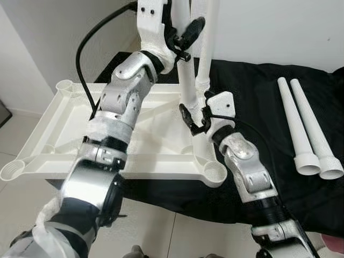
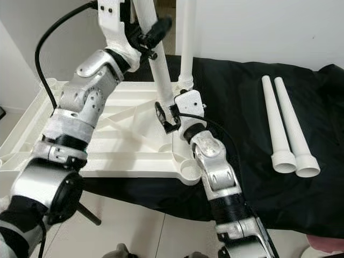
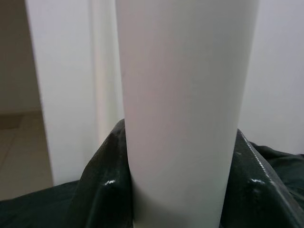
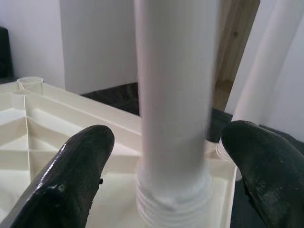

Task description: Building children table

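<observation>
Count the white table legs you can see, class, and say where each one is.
4: two spare legs lying on the black cloth at right, one leg standing in a far corner socket, one leg held by the left gripper.

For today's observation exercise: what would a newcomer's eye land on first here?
Probably the white table leg held upright over the upturned white tabletop, the left gripper gripping it high and the right gripper straddling its threaded base. Next, two spare legs lying side by side on the black cloth to the right.
</observation>
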Controlling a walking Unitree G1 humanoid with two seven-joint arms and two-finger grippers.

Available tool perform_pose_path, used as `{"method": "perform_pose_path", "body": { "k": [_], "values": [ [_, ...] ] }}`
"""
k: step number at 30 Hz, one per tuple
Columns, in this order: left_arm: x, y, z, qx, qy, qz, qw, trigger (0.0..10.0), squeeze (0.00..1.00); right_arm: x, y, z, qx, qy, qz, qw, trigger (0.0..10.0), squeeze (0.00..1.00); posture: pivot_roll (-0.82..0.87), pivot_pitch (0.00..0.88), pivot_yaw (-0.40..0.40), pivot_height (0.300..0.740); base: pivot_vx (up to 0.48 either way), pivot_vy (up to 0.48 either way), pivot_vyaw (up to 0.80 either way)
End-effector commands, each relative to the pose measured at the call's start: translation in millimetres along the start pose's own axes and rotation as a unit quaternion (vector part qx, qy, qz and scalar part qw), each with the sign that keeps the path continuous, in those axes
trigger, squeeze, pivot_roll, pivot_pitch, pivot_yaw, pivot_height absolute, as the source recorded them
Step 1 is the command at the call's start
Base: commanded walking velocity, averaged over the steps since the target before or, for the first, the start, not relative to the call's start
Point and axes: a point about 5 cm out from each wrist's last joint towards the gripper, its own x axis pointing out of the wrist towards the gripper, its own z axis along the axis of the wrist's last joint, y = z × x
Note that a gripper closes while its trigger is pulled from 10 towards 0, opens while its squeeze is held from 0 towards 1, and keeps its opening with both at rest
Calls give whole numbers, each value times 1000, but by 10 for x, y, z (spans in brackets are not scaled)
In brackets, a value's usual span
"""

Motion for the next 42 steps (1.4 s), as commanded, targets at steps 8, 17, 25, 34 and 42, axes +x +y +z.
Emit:
{"method": "perform_pose_path", "body": {
  "k": [8,17,25,34,42],
  "values": [
    [-18,-170,63,2,-11,2,1000,10000,0,219,64,-19,-14,25,-10,1000,10000,0,-29,0,29,740,0,0,0],
    [-11,-236,86,4,-12,-6,1000,10000,0,296,62,-7,-22,25,-22,999,10000,0,-25,0,33,740,0,0,0],
    [-9,-260,110,5,-11,-8,1000,10000,0,335,25,26,-17,14,-35,999,1765,0,-25,0,38,740,0,0,0],
    [-2,-275,130,9,-8,-12,1000,10000,0,354,20,44,-17,9,-40,999,0,0,-23,0,48,740,0,0,0],
    [-2,-305,138,-8,-11,-25,1000,10000,1000,359,22,30,-1,14,-57,998,10000,0,-22,0,54,740,0,0,0]
  ]
}}
